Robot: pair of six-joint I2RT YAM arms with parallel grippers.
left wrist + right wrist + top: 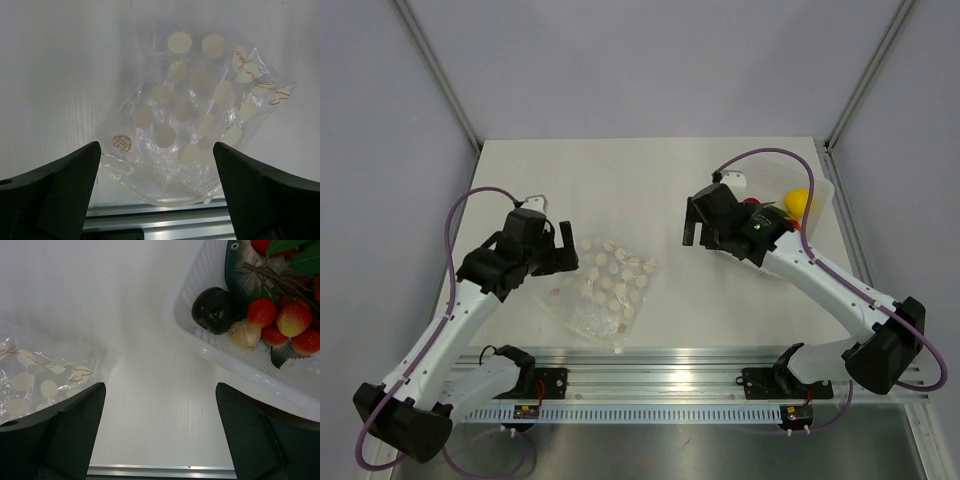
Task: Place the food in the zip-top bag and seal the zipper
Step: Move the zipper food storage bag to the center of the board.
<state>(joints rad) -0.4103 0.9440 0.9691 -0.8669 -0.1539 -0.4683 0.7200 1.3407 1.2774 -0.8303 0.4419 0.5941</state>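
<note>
The zip-top bag (602,288) lies flat on the table between the arms, clear and crinkly with cream dots. The left wrist view shows the zip-top bag (200,110) below the camera, with its zipper (165,201) a pale strip along the edge nearest the rail. My left gripper (563,250) hovers at the bag's far left corner, open and empty (156,147). The food sits in a white basket (240,365): a dark round piece (215,310), red berries (280,320), a toy fish (240,275), a yellow ball (798,202). My right gripper (694,226) hangs open left of the basket (160,385), over bare table.
The basket (823,200) stands at the table's right edge, partly hidden by the right arm. An aluminium rail (650,360) runs along the near edge. A corner of the bag (35,382) shows at the left of the right wrist view.
</note>
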